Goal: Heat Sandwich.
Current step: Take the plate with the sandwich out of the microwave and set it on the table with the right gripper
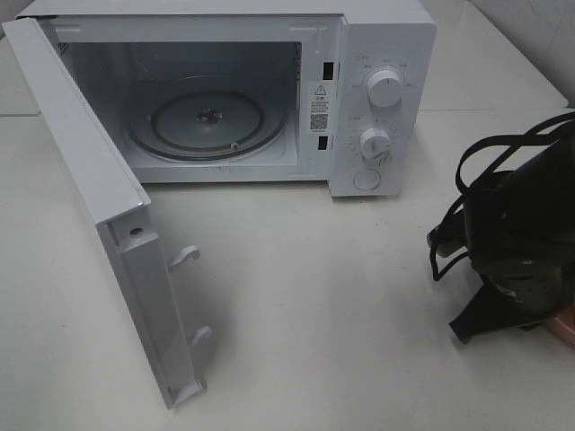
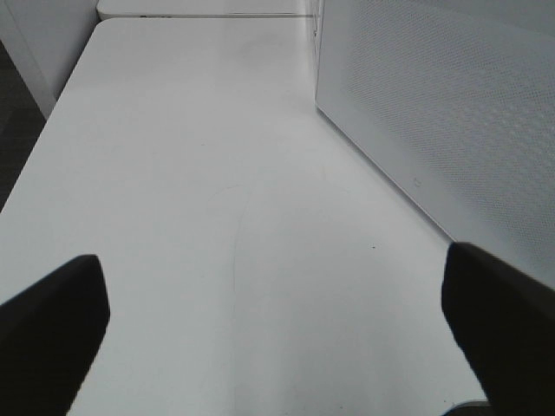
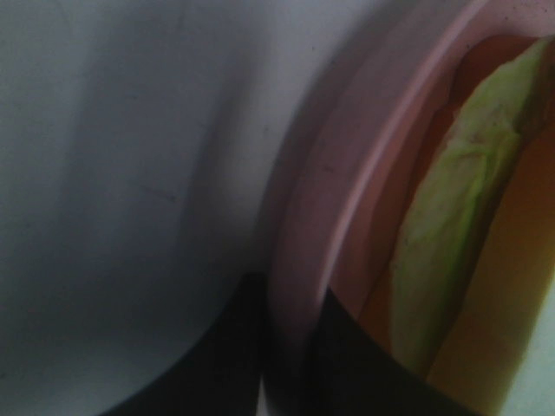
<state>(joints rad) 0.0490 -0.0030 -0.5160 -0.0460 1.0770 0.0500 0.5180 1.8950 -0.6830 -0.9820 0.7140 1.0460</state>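
Note:
The sandwich (image 3: 451, 217), pale bread with a green layer and an orange edge, lies on a round pink plate (image 3: 347, 199). In the right wrist view my right gripper (image 3: 290, 381) has one dark finger on each side of the plate's rim and is closed on it. In the high view the right arm (image 1: 521, 242) covers the plate at the table's right edge; only a pink sliver (image 1: 566, 325) shows. My left gripper (image 2: 277, 329) is open and empty above bare table, beside the door's outer face (image 2: 451, 104).
The white microwave (image 1: 377, 81) stands at the back with its door (image 1: 99, 206) swung wide open to the left. Its glass turntable (image 1: 208, 121) has nothing on it. The white table (image 1: 314, 296) lies between the microwave and the right arm.

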